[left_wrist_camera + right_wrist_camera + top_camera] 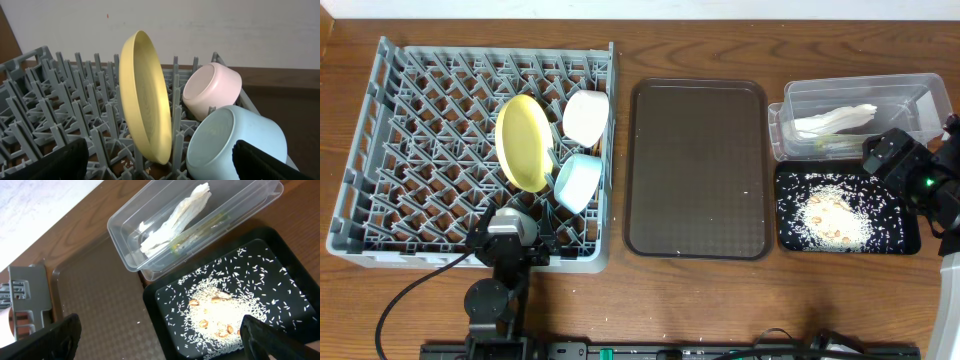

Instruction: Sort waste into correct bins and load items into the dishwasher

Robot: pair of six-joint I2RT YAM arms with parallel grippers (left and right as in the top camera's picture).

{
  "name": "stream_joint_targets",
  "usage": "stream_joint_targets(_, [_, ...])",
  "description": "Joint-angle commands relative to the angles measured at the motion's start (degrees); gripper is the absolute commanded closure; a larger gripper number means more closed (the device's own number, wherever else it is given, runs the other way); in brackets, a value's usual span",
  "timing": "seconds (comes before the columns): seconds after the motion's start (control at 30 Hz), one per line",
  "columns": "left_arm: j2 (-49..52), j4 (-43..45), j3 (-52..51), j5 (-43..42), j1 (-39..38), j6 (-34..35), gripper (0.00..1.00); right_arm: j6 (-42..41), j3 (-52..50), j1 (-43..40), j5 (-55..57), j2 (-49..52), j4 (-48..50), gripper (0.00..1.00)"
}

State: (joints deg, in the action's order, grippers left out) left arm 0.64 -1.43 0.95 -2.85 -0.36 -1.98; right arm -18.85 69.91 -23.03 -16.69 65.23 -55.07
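The grey dish rack [420,140] holds the yellow plate [523,142] on edge, the white bowl [587,115] and the light blue bowl [578,182]. My left gripper [515,222] is open and empty at the rack's front edge. In the left wrist view [162,167] it faces the plate [145,100], the white bowl [212,90] and the blue bowl [235,142]. My right gripper [888,152], seen open and empty in the right wrist view [165,345], hangs over the black tray [165,295] of rice crumbs [215,315]. The clear tub [200,195] holds the napkin [175,220] and a greenish wrapper [200,237]. No chopsticks show.
The large dark brown serving tray [697,168] lies between the rack and the bins. The clear tub [910,95] stands behind the black tray [790,235] at the right. A black cable [400,300] runs along the front left table edge.
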Motion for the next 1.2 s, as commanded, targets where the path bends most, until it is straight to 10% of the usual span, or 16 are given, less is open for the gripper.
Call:
stream_joint_targets(0.0, [-0.35, -2.38, -0.72, 0.28, 0.35, -0.81, 0.07, -0.22, 0.09, -0.26, 0.17, -0.09, -0.02, 0.01])
stream_joint_targets(0.67, [-0.35, -2.38, -0.72, 0.28, 0.35, -0.79, 0.07, -0.13, -0.24, 2.84, 1.2, -2.91, -0.07, 0.01])
stream_joint_targets(1.17, [-0.35, -2.38, -0.72, 0.31, 0.35, -0.79, 0.07, 9.07, -23.34, 19.85, 22.84, -32.68, 19.98, 0.01])
